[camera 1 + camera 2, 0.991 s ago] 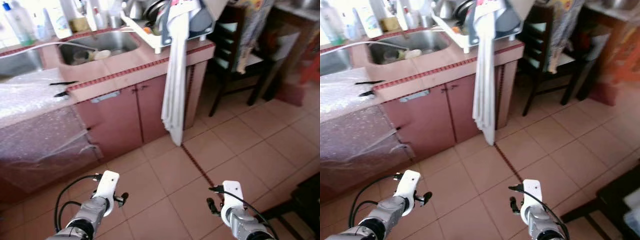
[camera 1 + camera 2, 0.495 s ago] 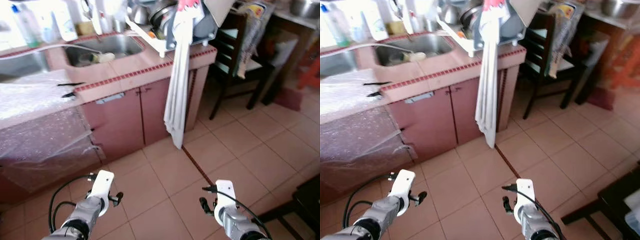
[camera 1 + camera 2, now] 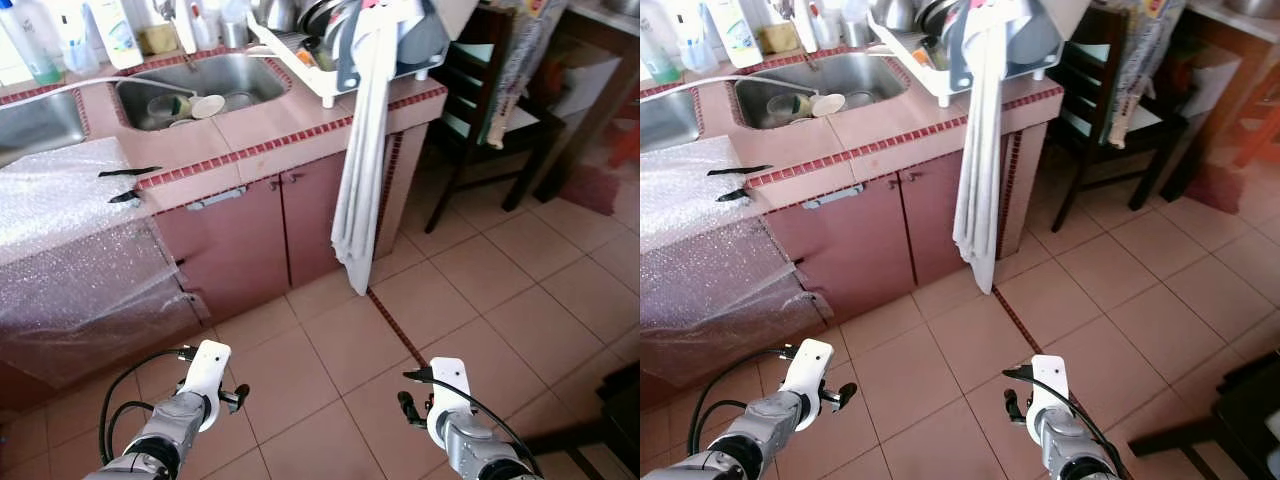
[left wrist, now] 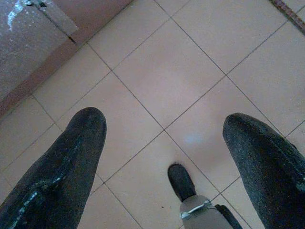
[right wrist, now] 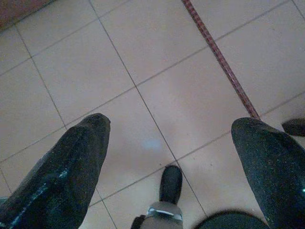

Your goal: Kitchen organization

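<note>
Kitchen counter (image 3: 250,135) of pink tile stands ahead of us and to our left, with a steel sink (image 3: 195,85) set into it holding cups and a bowl. A white dish rack (image 3: 345,45) full of plates sits at the counter's right end, and a long white towel (image 3: 360,170) hangs from it down past the cabinet doors (image 3: 255,240). Bubble wrap (image 3: 70,250) drapes the counter's left part. Bottles (image 3: 115,30) line the back edge. A dark wooden chair (image 3: 480,110) stands to the right. Our left gripper (image 4: 164,138) and right gripper (image 5: 169,138) hang low over the tiled floor (image 3: 480,300), fingers spread apart, holding nothing.
</note>
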### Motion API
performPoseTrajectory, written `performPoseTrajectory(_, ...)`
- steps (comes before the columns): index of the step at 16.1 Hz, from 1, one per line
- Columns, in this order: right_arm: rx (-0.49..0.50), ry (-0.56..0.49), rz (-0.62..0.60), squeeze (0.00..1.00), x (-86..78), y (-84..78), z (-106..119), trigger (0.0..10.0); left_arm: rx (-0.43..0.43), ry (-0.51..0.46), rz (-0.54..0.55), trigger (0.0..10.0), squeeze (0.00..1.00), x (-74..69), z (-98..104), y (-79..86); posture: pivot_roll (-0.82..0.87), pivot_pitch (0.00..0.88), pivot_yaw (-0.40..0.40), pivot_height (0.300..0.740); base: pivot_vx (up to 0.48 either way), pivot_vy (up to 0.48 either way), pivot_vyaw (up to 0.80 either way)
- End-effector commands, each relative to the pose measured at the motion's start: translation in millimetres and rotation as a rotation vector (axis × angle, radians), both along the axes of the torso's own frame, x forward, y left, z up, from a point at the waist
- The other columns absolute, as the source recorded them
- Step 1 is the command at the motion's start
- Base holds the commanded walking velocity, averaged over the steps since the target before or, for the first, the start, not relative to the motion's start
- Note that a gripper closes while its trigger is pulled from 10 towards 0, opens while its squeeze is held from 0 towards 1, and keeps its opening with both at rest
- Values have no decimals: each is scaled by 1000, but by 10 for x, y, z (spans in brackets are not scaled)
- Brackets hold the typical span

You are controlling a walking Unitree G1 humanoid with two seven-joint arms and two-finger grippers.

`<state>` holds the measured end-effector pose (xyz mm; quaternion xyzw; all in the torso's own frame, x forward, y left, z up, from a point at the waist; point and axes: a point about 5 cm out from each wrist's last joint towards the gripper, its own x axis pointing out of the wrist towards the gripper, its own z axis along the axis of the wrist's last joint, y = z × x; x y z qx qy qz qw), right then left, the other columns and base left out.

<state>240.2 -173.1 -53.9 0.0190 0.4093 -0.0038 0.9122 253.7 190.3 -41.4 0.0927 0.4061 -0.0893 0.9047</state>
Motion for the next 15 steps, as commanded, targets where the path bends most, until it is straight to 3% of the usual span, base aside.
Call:
performPoseTrajectory(1, -5, -1, -1, 0, 6, 9, 3, 10000, 8, 12, -1, 10000, 0, -23, -14, 25, -42, 67, 32, 740, 382, 0, 0)
performPoseTrajectory(15, -7, 12, -4, 0, -32, 5, -23, 10000, 5, 18, -2, 10000, 0, -32, -21, 26, -38, 65, 36, 740, 402, 0, 0)
